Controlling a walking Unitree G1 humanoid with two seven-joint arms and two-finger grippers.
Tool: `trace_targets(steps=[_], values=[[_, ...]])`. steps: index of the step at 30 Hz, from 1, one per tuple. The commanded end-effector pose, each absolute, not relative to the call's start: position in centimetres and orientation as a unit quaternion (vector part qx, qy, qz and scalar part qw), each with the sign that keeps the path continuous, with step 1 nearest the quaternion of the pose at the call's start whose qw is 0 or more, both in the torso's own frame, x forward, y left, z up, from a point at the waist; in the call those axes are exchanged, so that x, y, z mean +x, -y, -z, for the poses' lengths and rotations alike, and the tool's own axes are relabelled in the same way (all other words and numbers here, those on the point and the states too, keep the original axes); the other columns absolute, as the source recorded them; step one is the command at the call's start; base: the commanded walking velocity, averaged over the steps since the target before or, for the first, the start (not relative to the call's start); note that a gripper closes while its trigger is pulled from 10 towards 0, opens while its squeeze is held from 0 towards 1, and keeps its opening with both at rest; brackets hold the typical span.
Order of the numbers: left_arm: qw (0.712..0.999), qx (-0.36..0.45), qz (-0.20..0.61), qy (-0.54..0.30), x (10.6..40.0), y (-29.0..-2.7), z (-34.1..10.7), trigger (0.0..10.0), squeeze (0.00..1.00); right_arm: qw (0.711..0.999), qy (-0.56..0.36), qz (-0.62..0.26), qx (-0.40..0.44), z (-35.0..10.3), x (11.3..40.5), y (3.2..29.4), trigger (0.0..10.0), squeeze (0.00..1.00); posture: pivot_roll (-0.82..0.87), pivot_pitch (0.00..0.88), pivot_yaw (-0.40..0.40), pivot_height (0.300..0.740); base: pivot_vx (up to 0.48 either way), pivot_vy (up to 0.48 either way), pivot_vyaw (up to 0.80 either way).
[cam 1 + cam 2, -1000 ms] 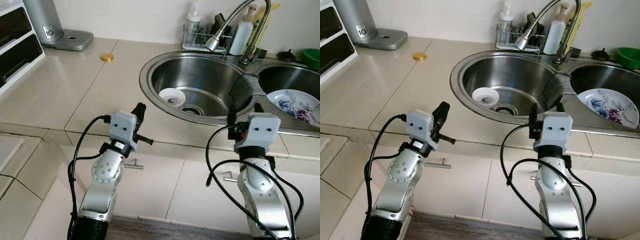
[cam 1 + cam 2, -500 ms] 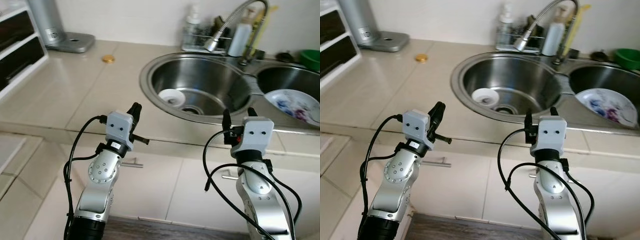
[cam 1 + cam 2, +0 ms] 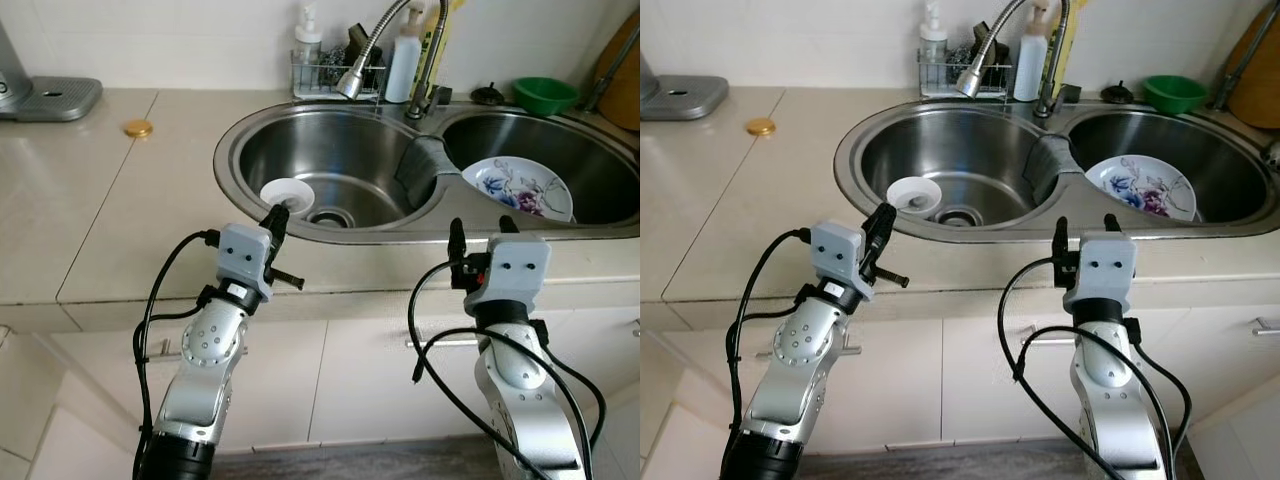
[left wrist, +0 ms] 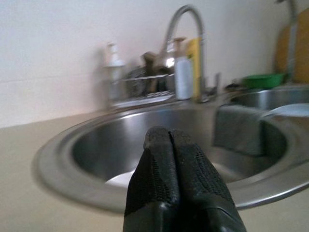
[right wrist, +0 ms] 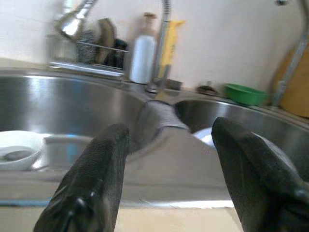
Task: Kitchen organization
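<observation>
A steel double sink [image 3: 226, 150] is set into the beige counter in front of me. A small white bowl [image 3: 288, 190] lies in its left basin, and a flowered plate [image 3: 520, 188] leans in the right basin. A grey cloth [image 3: 425, 165] hangs over the divider. My left gripper [image 3: 275, 220] is shut and empty at the counter's front edge, pointing at the left basin; its fingers [image 4: 169, 169] are pressed together. My right gripper [image 3: 478, 232] is open and empty just before the rim, facing the divider; its fingers [image 5: 104, 169] are spread wide.
A curved faucet [image 3: 375, 45] arches over the left basin, with a wire rack of bottles [image 3: 325, 70] behind it. A green bowl [image 3: 540, 95] and a wooden board [image 3: 625, 70] stand at the back right. A gold lid [image 3: 138, 128] and a machine base [image 3: 55, 97] are on the left counter.
The whole picture has shifted: the camera turned right, so the sink is now centred and the drawers at the left have left the view. Both grippers have moved along with it but keep their state.
</observation>
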State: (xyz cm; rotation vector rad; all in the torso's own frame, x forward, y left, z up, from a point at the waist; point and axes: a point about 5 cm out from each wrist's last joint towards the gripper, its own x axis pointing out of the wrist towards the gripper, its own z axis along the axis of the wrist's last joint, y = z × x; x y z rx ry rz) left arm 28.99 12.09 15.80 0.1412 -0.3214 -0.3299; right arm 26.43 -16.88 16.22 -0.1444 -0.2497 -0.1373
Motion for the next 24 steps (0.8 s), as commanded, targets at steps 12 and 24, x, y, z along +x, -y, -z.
trace_targets(steps=[12,24], values=[[0.97,0.077,0.168,0.161,28.9,-11.9,-15.9,10.0,0.0,0.987,0.112,0.063,-0.1,-15.9,26.4,16.6,10.0,0.0,0.13,0.0,-0.051,0.74,0.0,0.0,0.0],[0.968,0.093,0.183,0.147,27.8,-12.4,-15.0,10.0,0.0,0.987,0.089,0.055,-0.121,-14.9,24.5,17.6,10.0,0.0,0.12,0.0,-0.052,0.74,0.0,0.0,0.0]])
